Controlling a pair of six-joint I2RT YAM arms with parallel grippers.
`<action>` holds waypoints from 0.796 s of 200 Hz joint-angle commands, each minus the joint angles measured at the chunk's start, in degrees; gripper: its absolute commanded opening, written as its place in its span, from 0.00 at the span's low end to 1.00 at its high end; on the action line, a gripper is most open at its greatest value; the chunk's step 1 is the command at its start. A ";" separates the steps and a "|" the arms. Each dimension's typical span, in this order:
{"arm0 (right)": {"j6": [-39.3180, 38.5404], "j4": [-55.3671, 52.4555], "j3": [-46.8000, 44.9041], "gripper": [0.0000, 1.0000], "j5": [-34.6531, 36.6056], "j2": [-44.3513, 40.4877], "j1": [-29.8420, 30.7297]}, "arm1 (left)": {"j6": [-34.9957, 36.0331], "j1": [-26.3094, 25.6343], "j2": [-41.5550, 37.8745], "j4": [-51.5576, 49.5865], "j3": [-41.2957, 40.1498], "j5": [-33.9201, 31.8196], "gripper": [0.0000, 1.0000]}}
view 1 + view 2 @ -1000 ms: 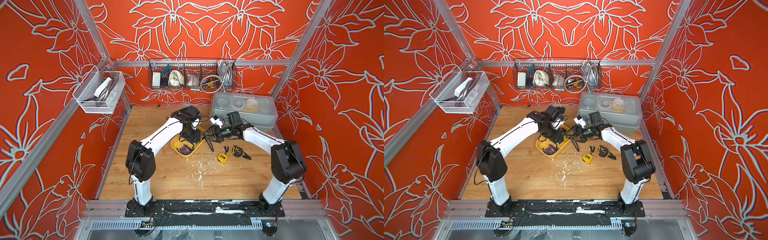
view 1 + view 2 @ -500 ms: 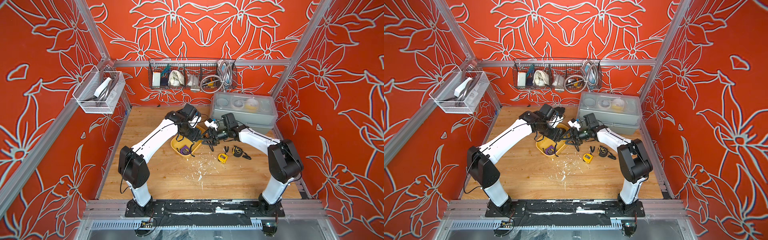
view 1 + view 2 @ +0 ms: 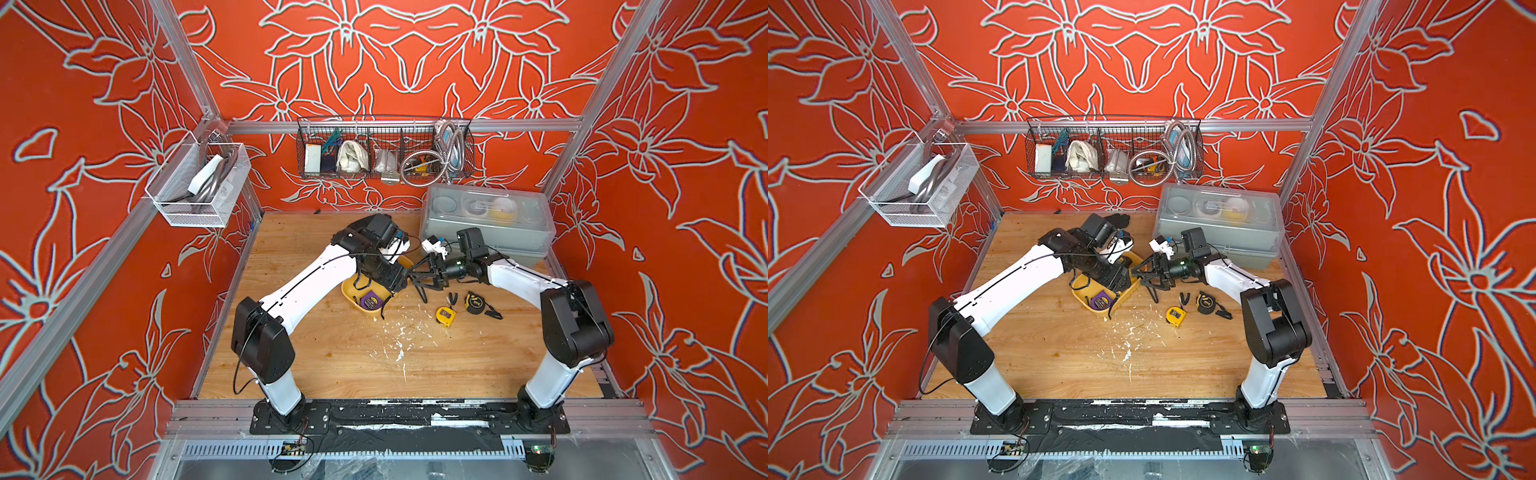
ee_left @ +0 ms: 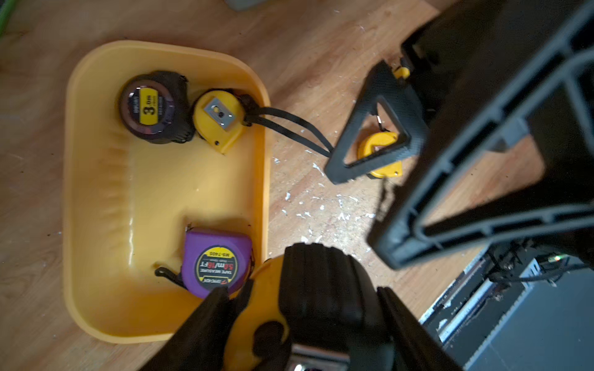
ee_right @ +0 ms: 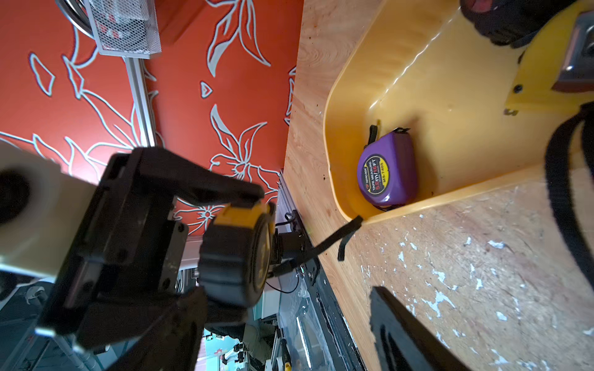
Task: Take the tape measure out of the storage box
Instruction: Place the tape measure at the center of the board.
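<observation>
Tape measure (image 5: 236,257), yellow case with black ribbed rubber, is clamped in the left hand (image 4: 302,298). It is lifted off the floor of the yellow storage box (image 4: 106,199) and hangs about over the rim on the side facing the right arm. Step judged: extraction, lift done, set-down not yet done. The right hand (image 3: 417,284) sits just beside that rim with its jaws spread and nothing between them. It looks ready either to receive or to wait, can't tell which. The next move calls for carrying the case clear of the rim to bare tabletop (image 3: 332,353), or passing it across. Keep the strap from catching: it trails toward the box corner, and contact is unclear. The case is held roughly flat, clip face up toward the palm, the label face turned down. Its long axis, as I judge it, runs finger to finger. Left in the box are a purple tape measure (image 4: 215,263), a black tape measure (image 4: 151,107) and a yellow tape measure (image 4: 218,119) lying clip-up, its strap over the rim.
</observation>
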 commanded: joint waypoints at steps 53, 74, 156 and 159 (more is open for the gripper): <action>1.70 1.96 2.77 0.79 -2.06 -1.83 2.00 | 2.03 -3.18 -0.89 -0.30 1.35 2.60 0.31; 0.77 0.84 1.80 0.78 -3.69 -2.53 3.43 | 2.03 -3.24 -0.02 0.19 2.40 1.89 0.31; -1.28 -2.25 0.35 0.60 -5.38 -4.49 6.67 | 2.13 -4.12 3.33 0.81 5.97 -0.53 0.32; -1.27 -2.24 0.23 0.58 -5.39 -4.48 6.76 | 2.12 -4.12 3.41 0.84 6.04 -0.89 0.32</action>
